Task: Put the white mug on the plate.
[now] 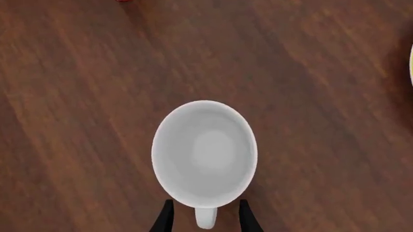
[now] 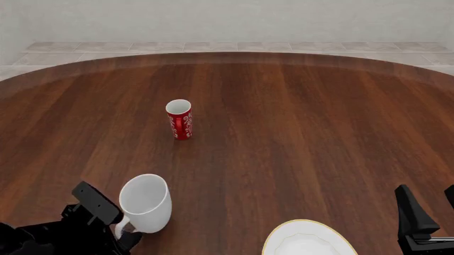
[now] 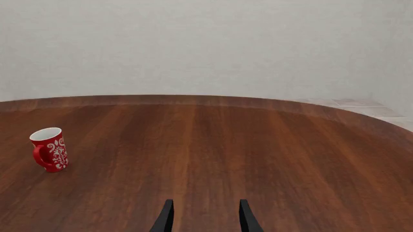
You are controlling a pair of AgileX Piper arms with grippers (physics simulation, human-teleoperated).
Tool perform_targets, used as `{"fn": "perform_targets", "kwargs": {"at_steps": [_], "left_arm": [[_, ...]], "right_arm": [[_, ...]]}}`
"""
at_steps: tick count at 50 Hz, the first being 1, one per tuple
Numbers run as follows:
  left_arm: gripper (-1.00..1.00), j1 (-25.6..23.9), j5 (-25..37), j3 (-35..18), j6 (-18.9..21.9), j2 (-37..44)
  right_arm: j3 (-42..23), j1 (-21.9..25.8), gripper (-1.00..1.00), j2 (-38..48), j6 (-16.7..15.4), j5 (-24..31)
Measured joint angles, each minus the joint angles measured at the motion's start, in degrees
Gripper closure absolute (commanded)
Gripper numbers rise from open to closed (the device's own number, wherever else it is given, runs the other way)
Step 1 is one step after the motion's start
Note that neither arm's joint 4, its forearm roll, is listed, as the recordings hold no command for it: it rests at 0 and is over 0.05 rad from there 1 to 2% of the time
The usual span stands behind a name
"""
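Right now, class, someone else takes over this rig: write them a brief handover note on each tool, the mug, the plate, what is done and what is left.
Left tool: fingers either side of the white mug handle; whether they grip is unclear.
Right tool: open, empty, at the near right.
White mug: upright, near left of the table.
Plate: near edge, right of the mug, nothing on it.
Red cup: farther back, not part of the job.
Done: left tool at the handle.
Left: carry the mug to the plate, release.

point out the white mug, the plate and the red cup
white mug (image 2: 146,204): front view, on its outer side wall
plate (image 2: 307,223): front view, on its gold rim at the far edge
red cup (image 2: 181,123): front view, on its patterned side
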Motion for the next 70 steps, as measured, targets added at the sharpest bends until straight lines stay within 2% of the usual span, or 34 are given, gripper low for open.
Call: {"fn": "perform_targets", "kwargs": {"at_steps": [13, 14, 35, 57, 70], "left_arm": [[-1.00, 0.22, -1.64, 0.73, -0.10, 1.49], [1.00, 0.30, -1.72, 0.76, -0.08, 1.57], [1.00, 1.67, 0.68, 0.28, 0.50, -0.42], [1.00, -0.74, 12.67, -4.68, 0.63, -10.54], [1.00, -4.31, 17.41, -7.45, -1.18, -13.28]], "right_arm": [[0.00, 0.00, -1.00, 0.00, 0.00, 0.00], [0.00, 0.00, -1.00, 0.00, 0.00, 0.00], [0.00, 0.00, -1.00, 0.00, -0.01, 0.00], [0.00, 0.00, -1.00, 0.00, 0.00, 0.00], [0.00, 0.00, -1.00, 0.00, 0.00, 0.00]]}}
